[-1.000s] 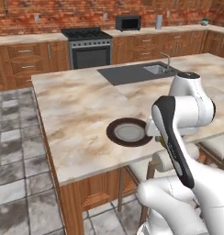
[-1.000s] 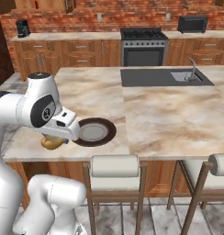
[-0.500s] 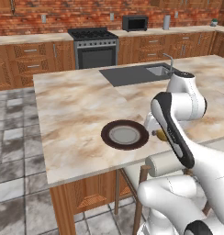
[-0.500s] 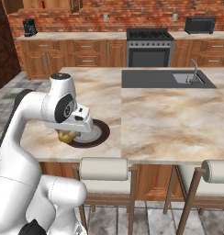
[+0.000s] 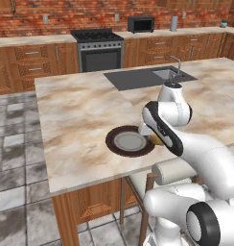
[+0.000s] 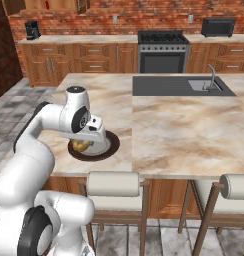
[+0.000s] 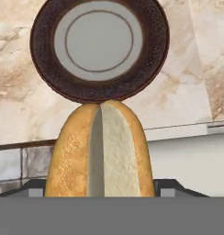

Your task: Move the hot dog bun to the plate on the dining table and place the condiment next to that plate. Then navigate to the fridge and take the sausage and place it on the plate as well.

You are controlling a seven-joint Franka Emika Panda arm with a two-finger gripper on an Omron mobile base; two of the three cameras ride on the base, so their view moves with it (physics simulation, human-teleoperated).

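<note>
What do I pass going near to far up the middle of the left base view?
Stool → plate → sink → stove → microwave.

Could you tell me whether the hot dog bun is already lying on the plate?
No, in the hand view the hot dog bun sits in the end effector, short of the plate.
</note>
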